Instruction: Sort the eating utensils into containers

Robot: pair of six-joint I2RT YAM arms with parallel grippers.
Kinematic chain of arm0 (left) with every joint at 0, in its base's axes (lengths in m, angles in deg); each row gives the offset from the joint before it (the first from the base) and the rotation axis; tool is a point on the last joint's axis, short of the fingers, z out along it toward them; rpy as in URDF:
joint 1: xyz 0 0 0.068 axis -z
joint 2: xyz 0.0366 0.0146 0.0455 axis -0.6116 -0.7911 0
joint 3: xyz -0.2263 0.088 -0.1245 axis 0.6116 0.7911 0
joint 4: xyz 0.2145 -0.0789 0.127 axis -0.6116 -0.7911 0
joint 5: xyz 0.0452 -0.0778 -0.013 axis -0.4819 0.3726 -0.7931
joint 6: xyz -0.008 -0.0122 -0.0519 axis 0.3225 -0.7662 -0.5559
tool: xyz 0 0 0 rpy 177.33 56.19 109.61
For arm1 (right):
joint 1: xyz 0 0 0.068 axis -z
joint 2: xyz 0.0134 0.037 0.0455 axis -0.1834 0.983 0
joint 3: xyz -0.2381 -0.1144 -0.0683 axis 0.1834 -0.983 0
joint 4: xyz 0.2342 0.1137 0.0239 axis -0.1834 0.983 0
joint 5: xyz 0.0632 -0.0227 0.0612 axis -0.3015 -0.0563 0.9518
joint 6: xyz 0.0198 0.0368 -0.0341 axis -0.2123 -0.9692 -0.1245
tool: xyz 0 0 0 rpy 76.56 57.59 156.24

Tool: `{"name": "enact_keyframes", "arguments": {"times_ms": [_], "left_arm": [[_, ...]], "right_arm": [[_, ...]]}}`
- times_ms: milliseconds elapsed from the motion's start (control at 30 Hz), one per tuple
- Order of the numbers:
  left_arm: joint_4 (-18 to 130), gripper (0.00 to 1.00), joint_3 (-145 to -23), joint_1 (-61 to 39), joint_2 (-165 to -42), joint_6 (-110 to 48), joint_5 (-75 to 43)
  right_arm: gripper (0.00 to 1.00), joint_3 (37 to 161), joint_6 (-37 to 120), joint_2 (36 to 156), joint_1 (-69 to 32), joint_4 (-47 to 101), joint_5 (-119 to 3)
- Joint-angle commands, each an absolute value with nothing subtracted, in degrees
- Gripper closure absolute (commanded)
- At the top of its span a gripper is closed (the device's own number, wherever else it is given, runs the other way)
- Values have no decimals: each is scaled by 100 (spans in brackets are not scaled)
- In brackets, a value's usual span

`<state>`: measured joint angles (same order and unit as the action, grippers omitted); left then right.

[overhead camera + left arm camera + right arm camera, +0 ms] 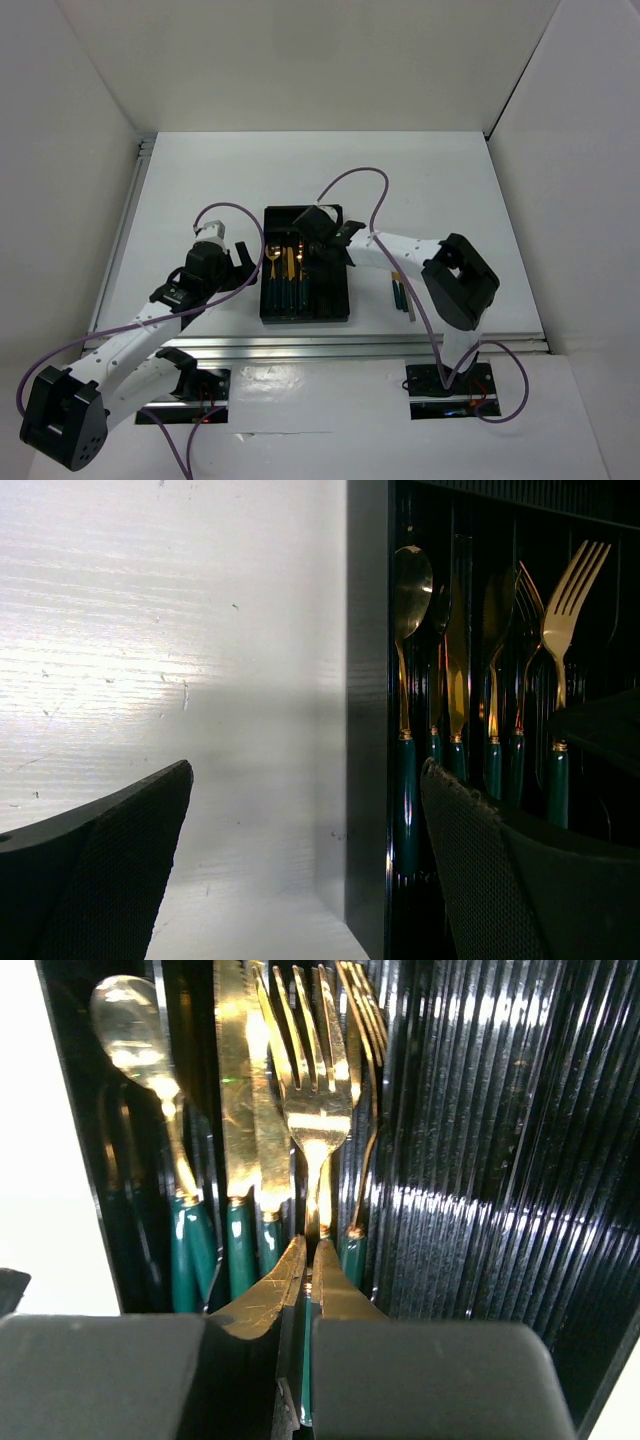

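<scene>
**Fork pinched over the tray**

The right gripper [308, 1270] is pressed tight on the green handle of a fork [315, 1110], whose gold head lies over the middle slots of the black tray [340, 298], beside knives [240, 1110] and a spoon [130, 1030]. The left gripper [307, 780] is spread wide, holding nothing, just outside the tray's left wall. A few loose utensils [401, 295] lie on the table [450, 190] to the right of the tray.

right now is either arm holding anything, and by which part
The right gripper holds a fork, jaws shut on it where the gold neck meets the green handle, over the black tray. The left gripper is open and holds nothing.
</scene>
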<state>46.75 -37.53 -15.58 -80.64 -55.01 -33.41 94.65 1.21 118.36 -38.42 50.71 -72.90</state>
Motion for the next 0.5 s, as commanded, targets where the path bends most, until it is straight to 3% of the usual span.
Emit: {"name": "enact_keyframes", "arguments": {"times_ms": [0,100,200,367,467], "left_arm": [[4881,0,-3716,-1600,-7972,-5376,-3336],[4881,0,-3716,-1600,-7972,-5376,-3336],[4881,0,-3716,-1600,-7972,-5376,-3336],[4881,0,-3716,-1600,-7972,-5376,-3336],[4881,0,-3716,-1600,-7972,-5376,-3336]], "right_arm": [[98,9731,3,12053,-3891,4938,-7387],[95,9871,3,12220,-3891,5069,-7387],[78,9933,55,12221,-3891,5132,-7387],[61,9933,108,12073,-3944,5132,-7492],[58,9994,161,11923,-3944,5184,-7545]]}}
